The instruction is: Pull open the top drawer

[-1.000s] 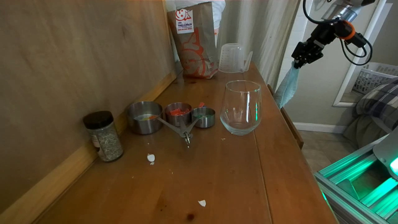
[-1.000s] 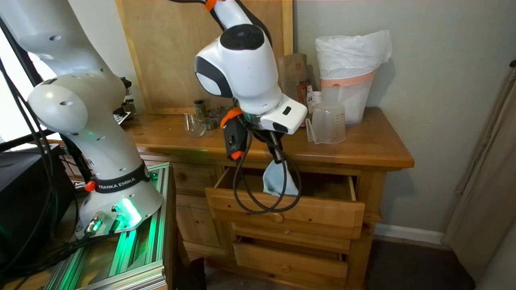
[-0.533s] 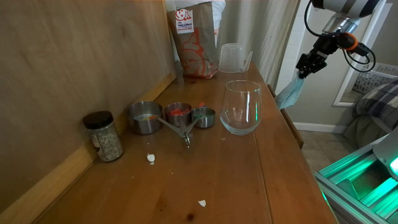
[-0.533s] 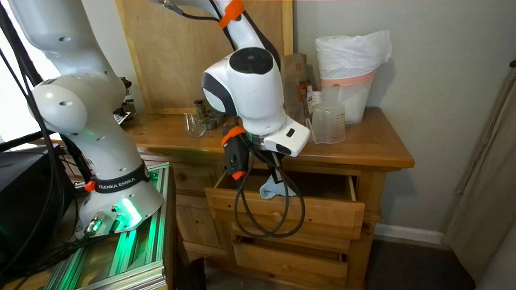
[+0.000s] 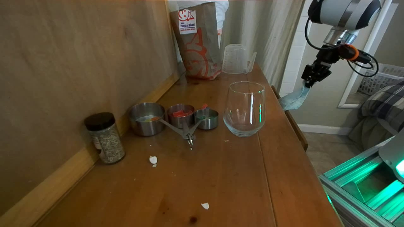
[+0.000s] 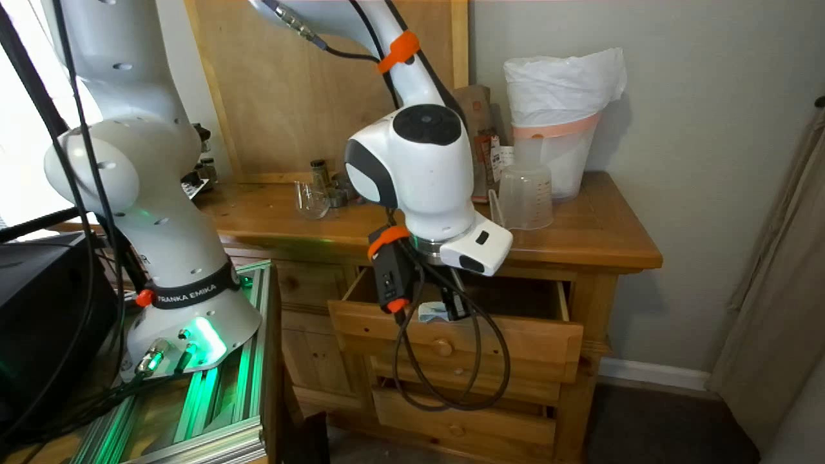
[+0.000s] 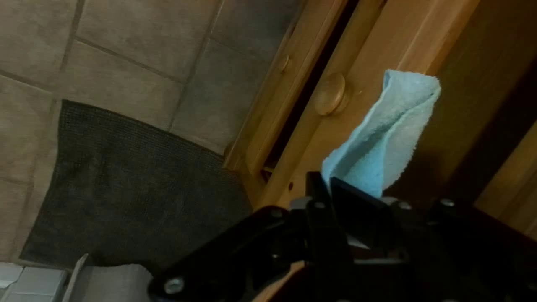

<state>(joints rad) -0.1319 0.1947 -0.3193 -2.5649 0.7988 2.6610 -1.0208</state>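
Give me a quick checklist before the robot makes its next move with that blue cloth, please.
1. Top drawer pulled open: ok.
2. Gripper shut on the blue cloth: ok.
3. Cloth's loose end not caught on the drawer's edge: cannot tell.
4. Lower drawer pushed shut: not ok, it stands partly open.
5. Drinking glass away from the gripper: ok, upright on the wooden top.

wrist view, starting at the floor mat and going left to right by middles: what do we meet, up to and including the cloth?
Dark mat → lower drawer's knob → top drawer's knob → light-blue cloth.
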